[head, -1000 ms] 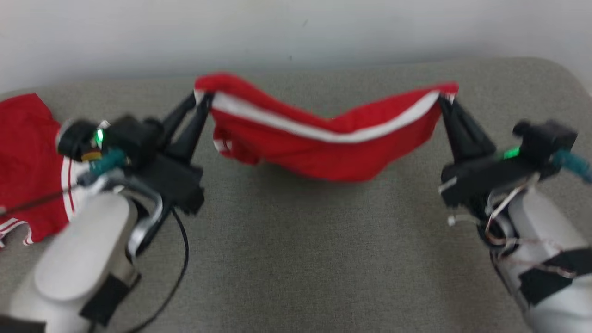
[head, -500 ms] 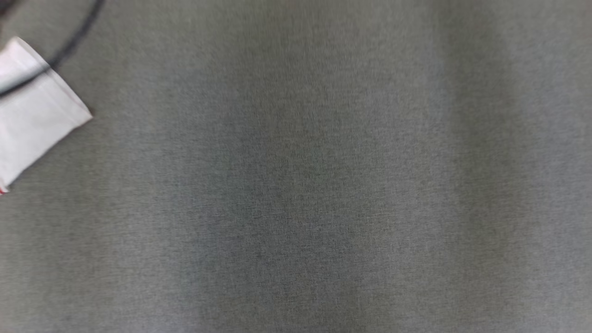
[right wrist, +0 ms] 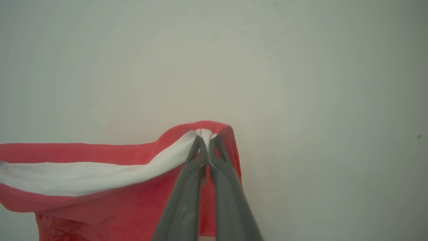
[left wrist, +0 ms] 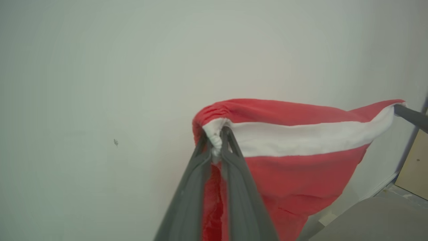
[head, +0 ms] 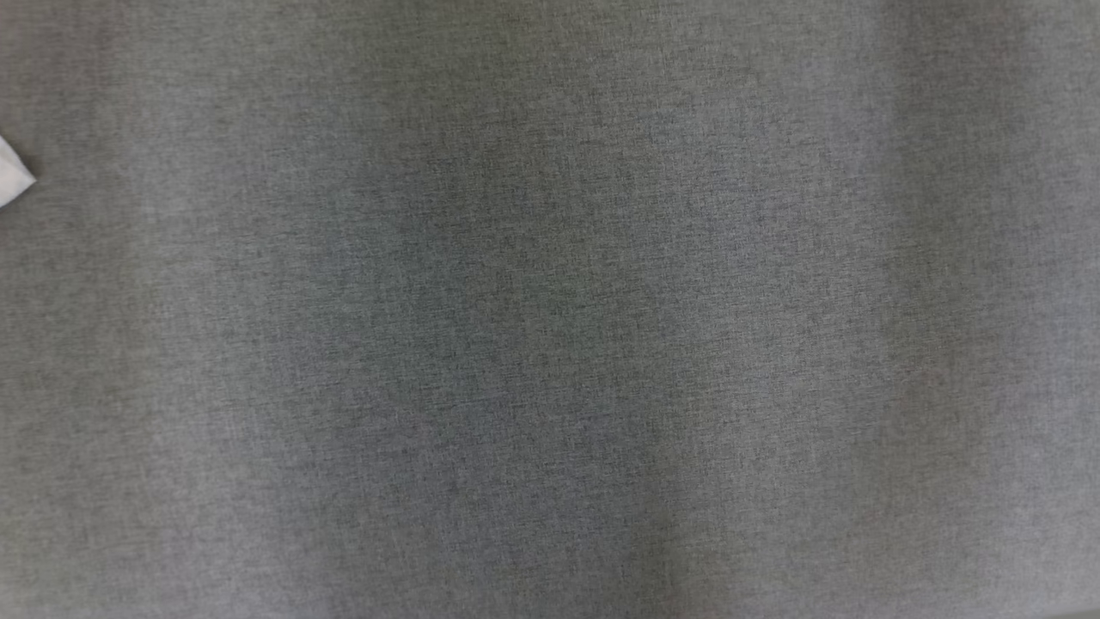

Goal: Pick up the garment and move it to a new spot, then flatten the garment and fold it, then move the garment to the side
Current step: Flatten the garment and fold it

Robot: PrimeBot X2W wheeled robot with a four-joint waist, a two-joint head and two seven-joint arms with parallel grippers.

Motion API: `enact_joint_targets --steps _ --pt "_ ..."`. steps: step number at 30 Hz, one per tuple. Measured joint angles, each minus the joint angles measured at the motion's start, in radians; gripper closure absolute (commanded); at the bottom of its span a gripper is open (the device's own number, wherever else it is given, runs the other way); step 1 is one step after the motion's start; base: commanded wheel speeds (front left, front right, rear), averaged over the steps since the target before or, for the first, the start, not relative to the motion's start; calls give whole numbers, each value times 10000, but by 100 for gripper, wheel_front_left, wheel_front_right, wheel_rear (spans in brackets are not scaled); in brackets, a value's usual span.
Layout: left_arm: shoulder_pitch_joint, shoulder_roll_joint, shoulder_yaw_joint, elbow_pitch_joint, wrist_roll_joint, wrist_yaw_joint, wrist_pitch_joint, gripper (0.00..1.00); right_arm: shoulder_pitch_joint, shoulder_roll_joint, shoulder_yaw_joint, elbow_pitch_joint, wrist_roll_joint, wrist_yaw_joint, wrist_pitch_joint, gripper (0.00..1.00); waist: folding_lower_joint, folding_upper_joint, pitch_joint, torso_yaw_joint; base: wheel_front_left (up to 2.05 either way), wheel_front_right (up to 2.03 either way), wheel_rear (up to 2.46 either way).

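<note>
The garment [left wrist: 294, 167] is red with a broad white band and hangs stretched in the air in front of a pale wall. In the left wrist view my left gripper [left wrist: 216, 140] is shut on one gathered white end of it, and red cloth droops below and to the right. At the far right of that view a dark finger [left wrist: 413, 117] of the other gripper holds the opposite end. In the right wrist view my right gripper [right wrist: 206, 139] is shut on its end of the garment [right wrist: 100, 174], which runs off to the left.
The head view looks straight down on the grey fabric surface [head: 550, 309], with a white corner of another garment [head: 10, 176] at the left edge. A corner of the grey surface [left wrist: 367, 221] and a tan board [left wrist: 414, 167] lie low in the left wrist view.
The head camera has tipped down, so the garment and both grippers have left its picture. The white cloth corner has slid further toward the left edge.
</note>
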Motion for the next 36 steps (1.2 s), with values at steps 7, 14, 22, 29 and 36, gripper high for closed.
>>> enact_joint_targets --steps 7,14,22,29,36 --pt "1657 311 -750 -570 -1152 0 -746 100 1746 -725 871 -591 859 0 -502 100 -2 -1 -201 -62 0 0 0" --pt "4437 938 -1262 -1881 -1584 46 -1553 100 4987 -1668 1365 -2159 1793 0 -1108 100 -4 -3 -951 -26 0 0 0" --pt "8986 1172 -1091 -4226 -1444 1087 -1802 100 10009 -2474 884 -3912 2520 0 -1714 100 -6 -4 -2155 54 0 0 0" --pt "12291 1191 -372 -5607 -913 1561 -1827 100 13070 -2424 161 -4667 2378 0 -1812 100 -7 -5 -3063 105 0 0 0" --pt "14944 1039 -176 -5789 -343 1586 -1827 100 15712 -1894 -650 -5327 1733 0 -1613 100 -6 -6 -3921 49 0 0 0"
